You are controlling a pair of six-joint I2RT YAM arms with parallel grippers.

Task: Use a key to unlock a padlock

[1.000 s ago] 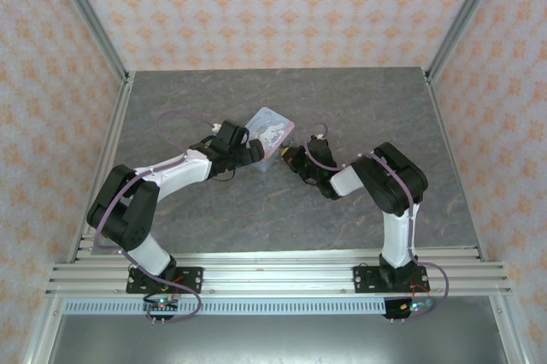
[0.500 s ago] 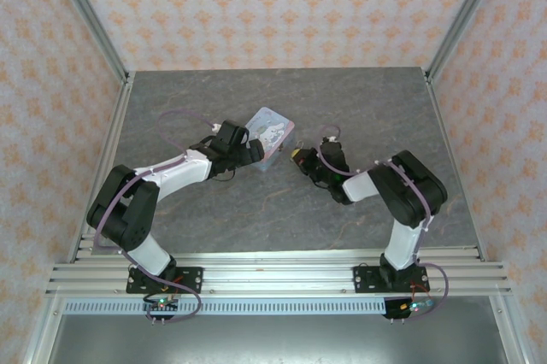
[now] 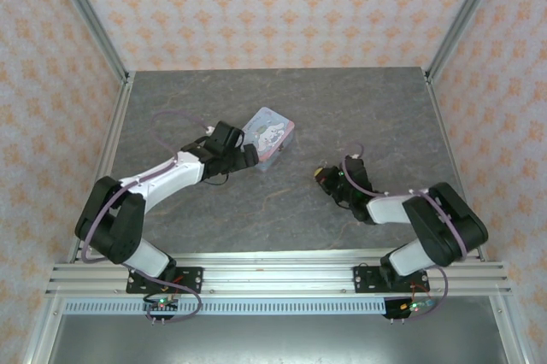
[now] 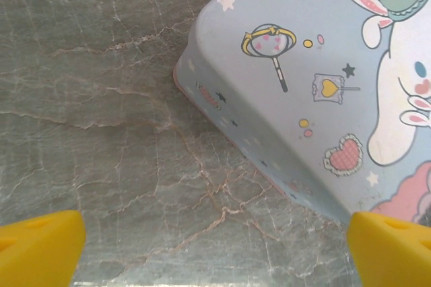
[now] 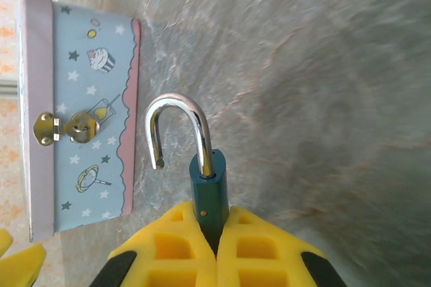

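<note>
Padlock (image 5: 209,189) clamped in right pincer (image 5: 217,230); left pincer (image 4: 215,246) apart; grey marbled table (image 3: 359,108), patterned walls (image 3: 273,5).

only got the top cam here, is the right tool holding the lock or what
observer: yes, the right tool is shut on the padlock, pinching its body.
operator: shackle open or closed
observer: open, one end of the shackle hangs free of the body.
operator: and the left tool
observer: the left tool is open and holds nothing, with a corner of the tin box just ahead.
</note>
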